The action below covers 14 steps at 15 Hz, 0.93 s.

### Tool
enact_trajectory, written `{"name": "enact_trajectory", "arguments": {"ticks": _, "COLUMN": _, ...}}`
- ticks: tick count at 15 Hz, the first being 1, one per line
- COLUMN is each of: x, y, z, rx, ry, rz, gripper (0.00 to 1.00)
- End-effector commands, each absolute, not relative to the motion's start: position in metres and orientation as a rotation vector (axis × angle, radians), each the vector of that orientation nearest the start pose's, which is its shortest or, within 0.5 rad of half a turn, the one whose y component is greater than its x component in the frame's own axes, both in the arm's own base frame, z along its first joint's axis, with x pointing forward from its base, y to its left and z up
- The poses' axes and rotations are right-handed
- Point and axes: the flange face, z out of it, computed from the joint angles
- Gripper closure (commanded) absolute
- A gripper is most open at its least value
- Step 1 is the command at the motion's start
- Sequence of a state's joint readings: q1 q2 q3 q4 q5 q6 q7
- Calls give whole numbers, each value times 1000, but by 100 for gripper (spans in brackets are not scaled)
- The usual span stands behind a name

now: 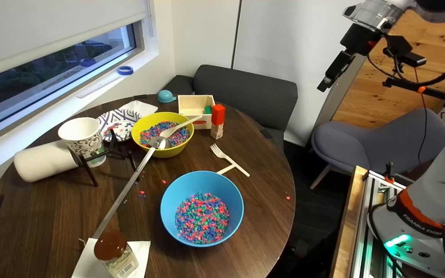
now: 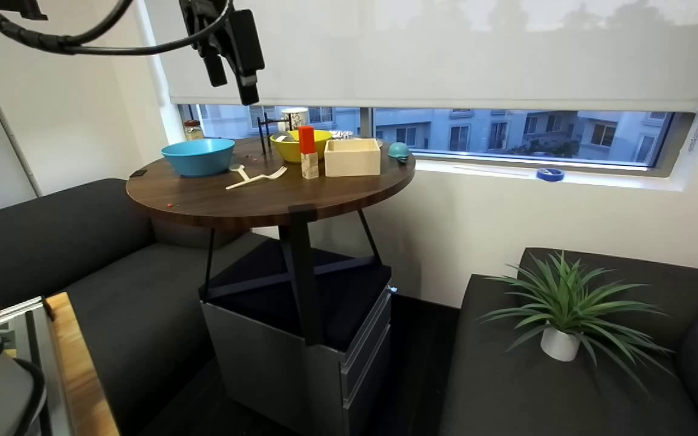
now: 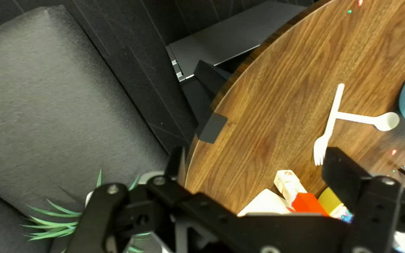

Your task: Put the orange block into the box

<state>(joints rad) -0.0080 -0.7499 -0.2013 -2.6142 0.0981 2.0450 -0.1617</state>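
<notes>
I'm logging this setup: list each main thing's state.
Gripper: open, empty
Box: open-topped, green item inside
Orange block: atop a pale block, outside the box
Blue bowl: upright, partly filled
Yellow bowl: upright, partly filled
Paper cup: upright
White cylinder: on its side
Jar: lid on
Window blind: partly lowered

I note a round brown desk [image 2: 276, 201]; beside it a window [image 2: 476, 136], pale blind [image 2: 434, 54] partly lowered. Under desk: drawer cabinet [image 2: 264, 375], dark floor [image 2: 422, 339]. Alongside desk: charcoal sofa [image 2: 125, 303]. Grey chair [image 1: 338, 143] apart from desk.
</notes>
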Motion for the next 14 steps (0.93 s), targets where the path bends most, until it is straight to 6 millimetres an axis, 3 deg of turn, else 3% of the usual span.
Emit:
{"name": "enact_trajectory", "arguments": {"ticks": 1, "x": 390, "y": -39, "z": 503, "rx": -2907, "ry": 47, "rz": -253, "gripper": 0}}
{"name": "enact_trajectory", "arguments": {"ticks": 4, "x": 429, "y": -12, "z": 506, "rx": -2918, "ry": 68, "rz": -205, "gripper": 0}}
{"name": "enact_trajectory", "arguments": {"ticks": 7, "x": 464, "y": 9, "z": 500, "rx": -2963, "ry": 195, "rz": -176, "gripper": 0}}
{"name": "enact_trajectory", "arguments": {"ticks": 11, "x": 498, "y": 39, "z": 486, "rx": -2997, "ry": 376, "rz": -119, "gripper": 0}}
{"name": "enact_trajectory", "arguments": {"ticks": 14, "x": 517, "y": 57, "z": 476, "rx": -3002, "ry": 385, "rz": -91, "gripper": 0}}
